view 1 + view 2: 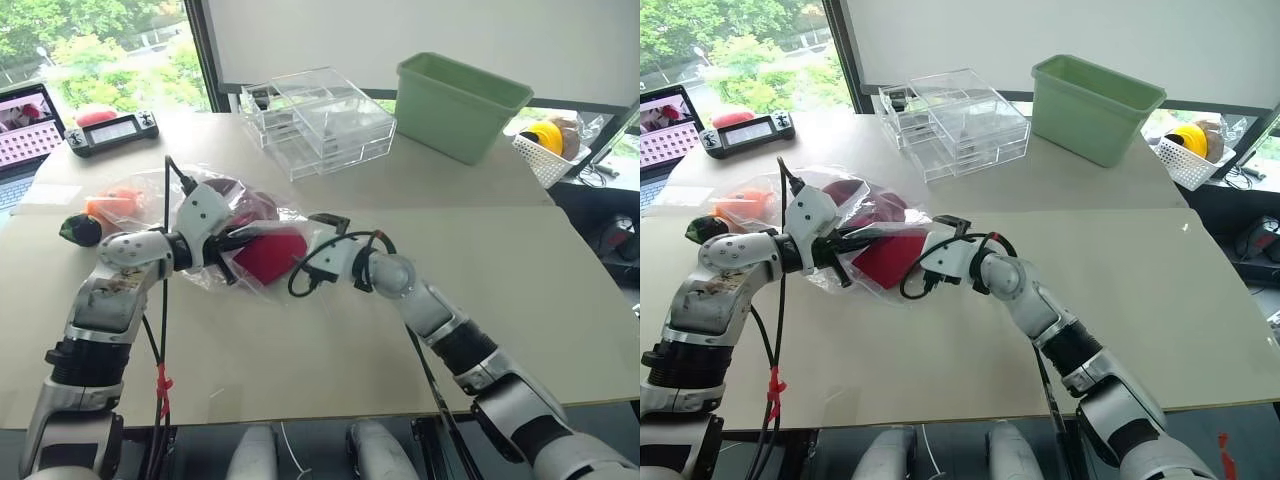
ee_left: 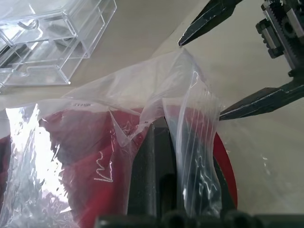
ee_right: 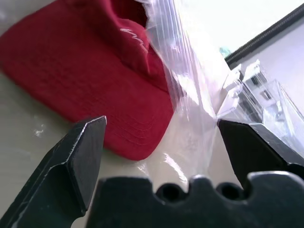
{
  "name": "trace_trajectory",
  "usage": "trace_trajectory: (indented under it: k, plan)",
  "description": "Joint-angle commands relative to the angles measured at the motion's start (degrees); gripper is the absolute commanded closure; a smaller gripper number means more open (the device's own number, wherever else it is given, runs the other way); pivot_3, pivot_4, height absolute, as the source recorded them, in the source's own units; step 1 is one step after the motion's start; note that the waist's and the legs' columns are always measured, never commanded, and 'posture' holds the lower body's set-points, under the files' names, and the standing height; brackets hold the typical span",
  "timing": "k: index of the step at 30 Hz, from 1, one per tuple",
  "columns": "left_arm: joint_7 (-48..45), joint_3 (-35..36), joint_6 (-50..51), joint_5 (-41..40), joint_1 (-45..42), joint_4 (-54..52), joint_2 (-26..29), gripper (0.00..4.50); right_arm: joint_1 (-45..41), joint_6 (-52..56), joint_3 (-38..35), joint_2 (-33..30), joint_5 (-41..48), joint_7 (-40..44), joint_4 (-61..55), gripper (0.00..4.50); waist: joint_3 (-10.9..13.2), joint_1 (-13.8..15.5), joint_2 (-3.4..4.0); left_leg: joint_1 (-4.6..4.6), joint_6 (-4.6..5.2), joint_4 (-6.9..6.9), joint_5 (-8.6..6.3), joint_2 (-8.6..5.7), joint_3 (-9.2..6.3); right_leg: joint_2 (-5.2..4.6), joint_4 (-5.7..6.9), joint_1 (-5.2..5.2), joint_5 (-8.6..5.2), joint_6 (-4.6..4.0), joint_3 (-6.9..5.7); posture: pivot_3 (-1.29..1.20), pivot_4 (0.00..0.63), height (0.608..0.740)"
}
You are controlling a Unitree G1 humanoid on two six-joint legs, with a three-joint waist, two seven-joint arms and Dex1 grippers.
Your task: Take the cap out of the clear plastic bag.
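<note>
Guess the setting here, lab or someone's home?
Probably an office or lab test bench: a plain table by a window, a laptop, a handheld controller, and sorted props such as clear acrylic drawers.

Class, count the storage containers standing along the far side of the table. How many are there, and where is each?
3. The clear acrylic drawer boxes stand at the middle, the green bin to their right, and the white basket at the far right edge.

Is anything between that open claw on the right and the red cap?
Mostly not: the cap's brim pokes bare out of the clear plastic bag, right before the open right end effector. Bag film, pinched by the left end effector, covers the crown.
</note>
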Motion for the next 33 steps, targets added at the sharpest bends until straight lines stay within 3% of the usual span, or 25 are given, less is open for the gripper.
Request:
trace_trajectory:
  k: [1,8,14,25,33]
  plan:
    - [0.7,1.5,-0.7,-0.6,-1.2,-1.0,0.1,4.47,0.2,-4.9,-1.2,0.6,-1.2,0.2,-1.0,0.00,0.0,-0.1,0.00,0.00,0.00,0.00,0.00,0.00,0.00,0.00,0.01,0.00,0.00,0.00,0.00,0.00,0.150,0.735]
    - [1.3,0.7,-1.9,0.2,-2.2,1.0,-0.4,4.47,4.4,-7.9,-4.2,-3.1,-2.3,2.5,-9.1,0.00,0.0,0.3,0.00,-0.02,0.00,0.00,0.00,-0.01,-0.02,-0.01,0.00,0.01,0.00,0.00,-0.02,0.00,0.150,0.735]
    - [1.3,-0.5,-3.6,1.3,-3.7,3.2,-0.9,4.47,4.6,-12.1,-1.9,-1.5,-5.2,3.3,-10.0,0.00,0.0,-0.4,0.00,0.11,0.00,0.00,0.00,0.00,-0.02,0.02,0.09,0.05,0.00,-0.01,0.00,0.00,0.150,0.735]
    - [1.0,-0.7,-3.7,0.7,-3.8,2.5,-1.7,4.47,1.1,-15.2,-1.1,3.3,-9.1,2.0,2.3,0.00,0.0,-0.9,0.00,0.10,0.00,0.01,0.00,-0.01,-0.04,0.01,0.09,0.06,0.00,-0.02,-0.01,0.00,0.150,0.735]
    - [1.0,-0.7,-3.1,0.2,-2.2,0.3,-2.2,4.47,-5.0,-18.3,0.2,8.2,-13.7,-3.6,18.1,0.00,0.0,-1.3,0.00,0.10,0.00,0.00,0.00,-0.01,-0.04,0.01,0.10,0.05,0.01,-0.02,0.01,0.00,0.150,0.735]
